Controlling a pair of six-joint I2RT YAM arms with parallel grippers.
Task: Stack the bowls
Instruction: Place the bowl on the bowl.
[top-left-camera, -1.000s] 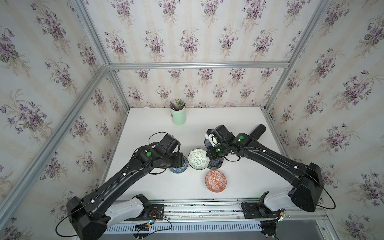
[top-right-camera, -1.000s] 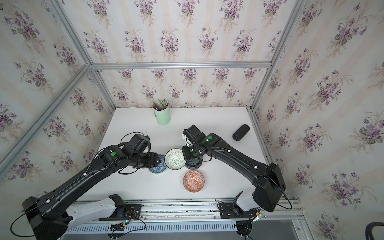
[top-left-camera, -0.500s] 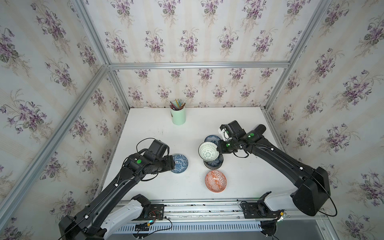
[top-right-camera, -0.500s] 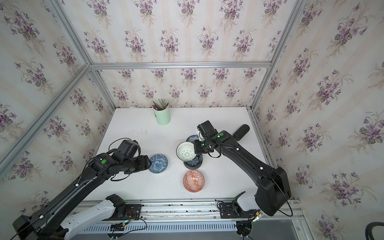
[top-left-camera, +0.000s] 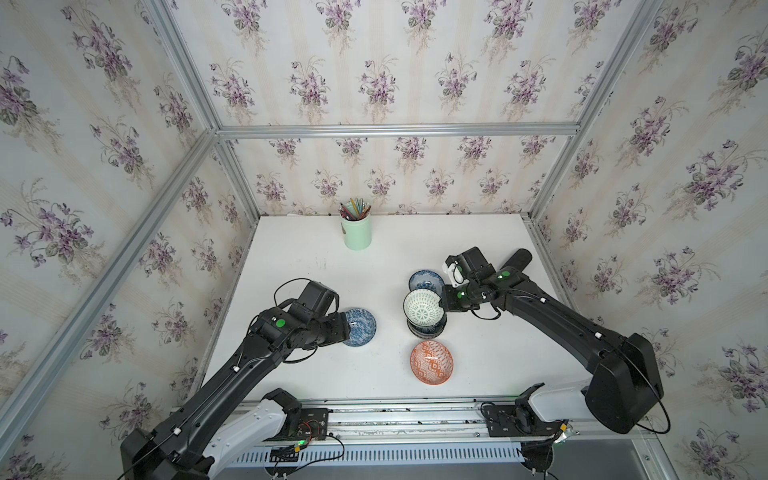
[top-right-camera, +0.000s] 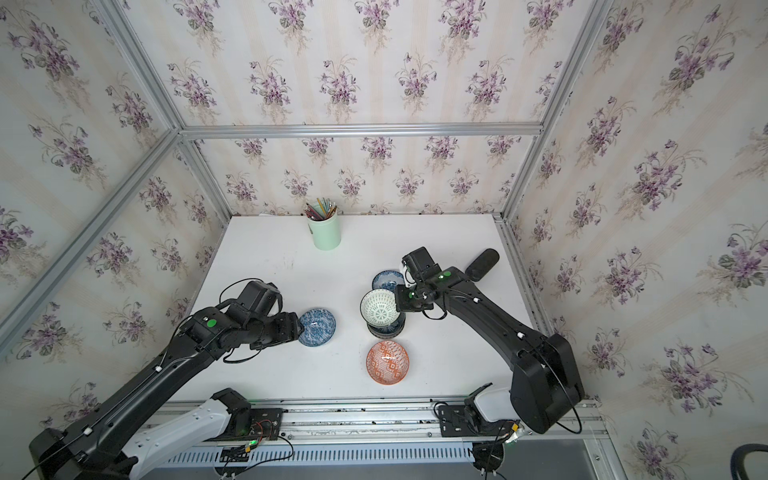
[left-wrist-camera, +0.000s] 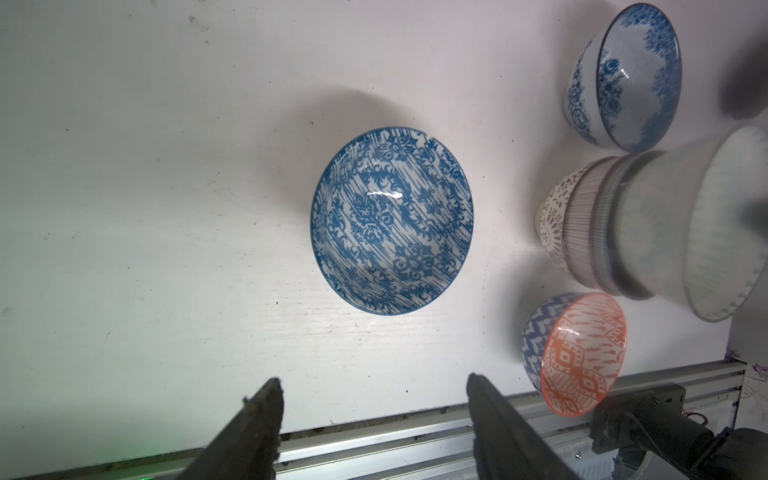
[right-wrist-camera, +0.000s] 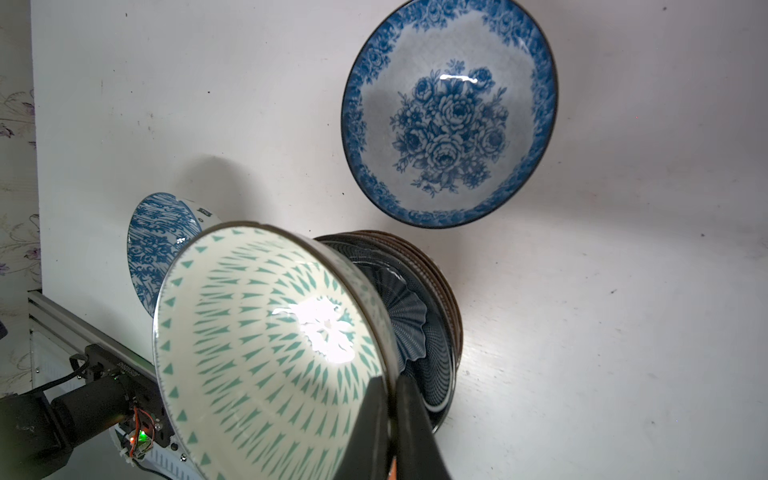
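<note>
Presently held bowl: right gripper (right-wrist-camera: 388, 384) is pinching the rim of the white-green bowl (right-wrist-camera: 266, 345), which is hanging tilted over the stack (top-left-camera: 428, 331); whether it is touching the stack cannot be told.
Stack contents: dark petal bowl (right-wrist-camera: 409, 316) is sitting topmost inside nested striped bowls.
Loose bowls: rose bowl (top-left-camera: 426, 279) is sitting just beside the stack at 12 o'clock, orange bowl (top-left-camera: 431, 362) near at 6 o'clock, damask bowl (left-wrist-camera: 390, 220) apart at 9 o'clock; all are standing upright and empty.
Left gripper (left-wrist-camera: 374, 386): is hovering at the damask bowl's 9 o'clock side, jaws spread wide, gripping nothing.
Cup (top-left-camera: 356, 233): is holding pencils (top-left-camera: 354, 210), standing at 11 o'clock by the far wall.
Obstruction: dark oblong object (top-left-camera: 517, 262) is lying at 2 o'clock, behind the right arm, near the table edge.
Open room: widest bare stretch of table (top-left-camera: 299, 270) is lying between cup and bowls; front rail (top-left-camera: 395, 411) is running near the orange bowl.
</note>
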